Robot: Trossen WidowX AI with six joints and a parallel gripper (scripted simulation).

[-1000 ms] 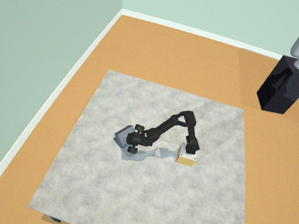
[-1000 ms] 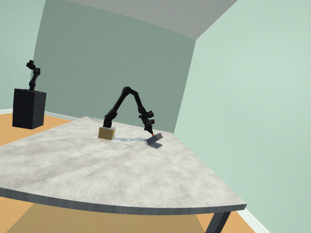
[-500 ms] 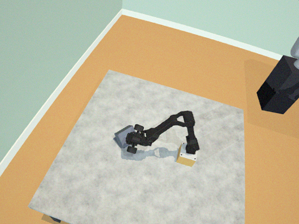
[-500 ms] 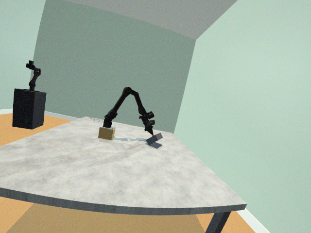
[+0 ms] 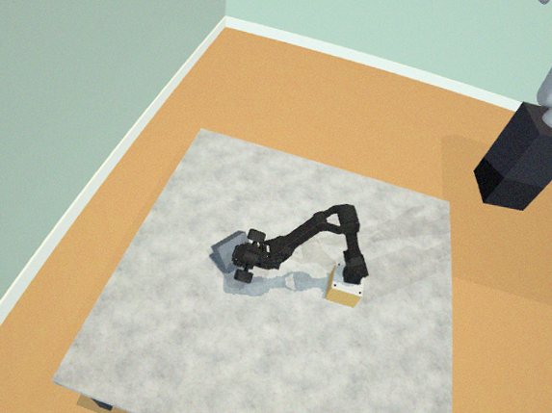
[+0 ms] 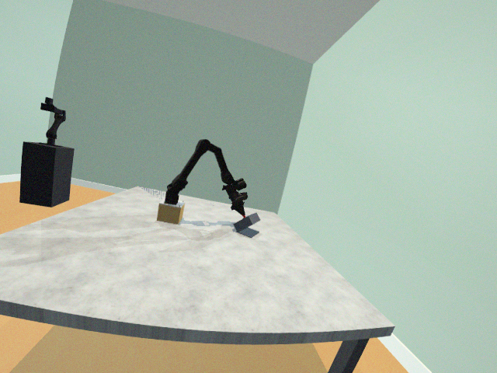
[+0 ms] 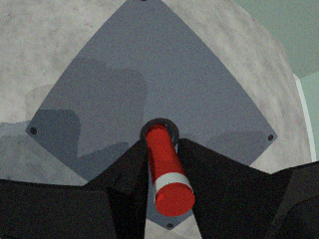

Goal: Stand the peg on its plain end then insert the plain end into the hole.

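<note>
The sloped grey panel faces the arm. In the wrist view the red peg has its far, plain end inside the dark-rimmed hole. Its white band and red end stick out toward the camera. How deep the peg sits cannot be told. My gripper is slightly open around the peg, with one black finger on each side and a thin gap beside the peg. The fingertips are close to the panel face. In the top view the gripper body hides the peg and hole.
The panel stands tilted above its flat base plate on the marbled table. The arm's yellow base block stands behind the gripper. Another arm on a black pedestal is away from the table.
</note>
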